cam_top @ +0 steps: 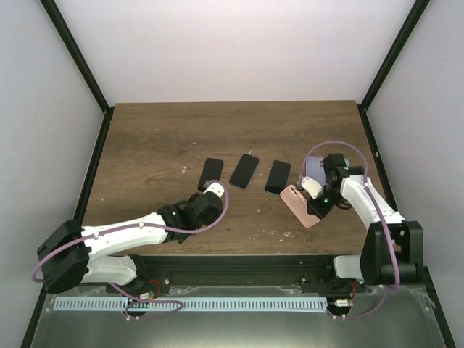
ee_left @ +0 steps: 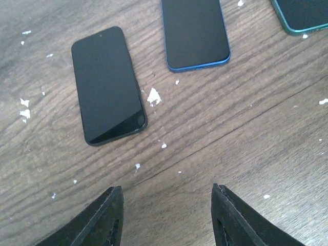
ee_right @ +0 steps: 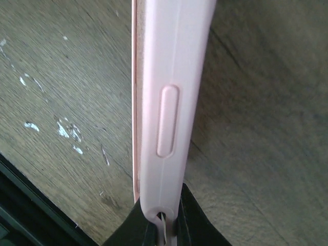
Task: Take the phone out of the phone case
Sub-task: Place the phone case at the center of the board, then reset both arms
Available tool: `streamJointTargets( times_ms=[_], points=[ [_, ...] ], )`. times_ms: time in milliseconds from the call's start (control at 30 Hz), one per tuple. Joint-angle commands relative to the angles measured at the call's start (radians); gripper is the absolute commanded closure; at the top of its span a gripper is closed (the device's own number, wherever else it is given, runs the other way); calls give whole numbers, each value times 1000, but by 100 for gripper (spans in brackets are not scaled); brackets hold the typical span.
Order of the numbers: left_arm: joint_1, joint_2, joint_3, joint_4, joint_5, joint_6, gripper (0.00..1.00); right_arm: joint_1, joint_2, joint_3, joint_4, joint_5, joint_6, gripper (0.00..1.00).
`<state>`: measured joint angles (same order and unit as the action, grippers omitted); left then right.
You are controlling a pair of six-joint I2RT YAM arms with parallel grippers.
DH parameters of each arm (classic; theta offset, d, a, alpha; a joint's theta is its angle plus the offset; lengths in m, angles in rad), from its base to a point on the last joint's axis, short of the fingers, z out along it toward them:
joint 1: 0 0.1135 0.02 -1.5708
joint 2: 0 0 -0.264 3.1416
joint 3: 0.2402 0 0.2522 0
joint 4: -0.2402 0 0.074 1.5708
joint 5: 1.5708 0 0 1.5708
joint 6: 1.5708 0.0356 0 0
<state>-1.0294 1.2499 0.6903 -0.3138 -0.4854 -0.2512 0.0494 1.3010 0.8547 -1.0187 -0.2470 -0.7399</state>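
Starting at the left: reaching in from the near-left corner over the wooden table (cam_top: 145, 138) with the left gripper (cam_top: 211, 191), fingers (ee_left: 110, 218) parted to a middling gap and closed on nothing, with only bare wood and white flecks (ee_left: 153, 96) between and ahead of them. Just beyond those tips, lying flat and face up, a black phone (cam_top: 211, 172), first in a row of three. Next along and apart from it, a blue-edged phone (cam_top: 244, 171), slanted much the same way. Then a teal-edged phone (cam_top: 278, 177), cut off at the corner of the left wrist view. Further right, near the table's front edge and just beside that last phone, the pink phone case (cam_top: 299, 204), pinched at one end by the right gripper (cam_top: 316, 206). Fingers (ee_right: 190, 225) there drawn almost together, clamped across the case's thin edge. Seen edge-on from the right wrist, with a raised side-button moulding (ee_right: 168, 120) along the rim. Cannot tell whether a phone sits inside, nor whether the far end rests on the wood. Behind that gripper, flat on the table and partly hidden by the arm, a lavender slab (cam_top: 314, 167), case or phone unclear.
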Motion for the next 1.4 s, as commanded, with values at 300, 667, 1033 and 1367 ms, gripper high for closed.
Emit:
streamJointTargets(
  times_ms=[300,667,1033,1367],
  points=[
    [-6,-21,-71,49,31,-69,52,-138,196,-3,-6,-40,7,99],
    [-5,-41,-66,27,31,-72,52,-200,274,65,31,-43,41,42],
    [-4,-189,21,-96,-6,-50,51,-202,201,259,-34,-144,45,40],
    [108,-322,317,-431,1,-68,5,-203,8,449,150,-364,184,38]
  ],
)
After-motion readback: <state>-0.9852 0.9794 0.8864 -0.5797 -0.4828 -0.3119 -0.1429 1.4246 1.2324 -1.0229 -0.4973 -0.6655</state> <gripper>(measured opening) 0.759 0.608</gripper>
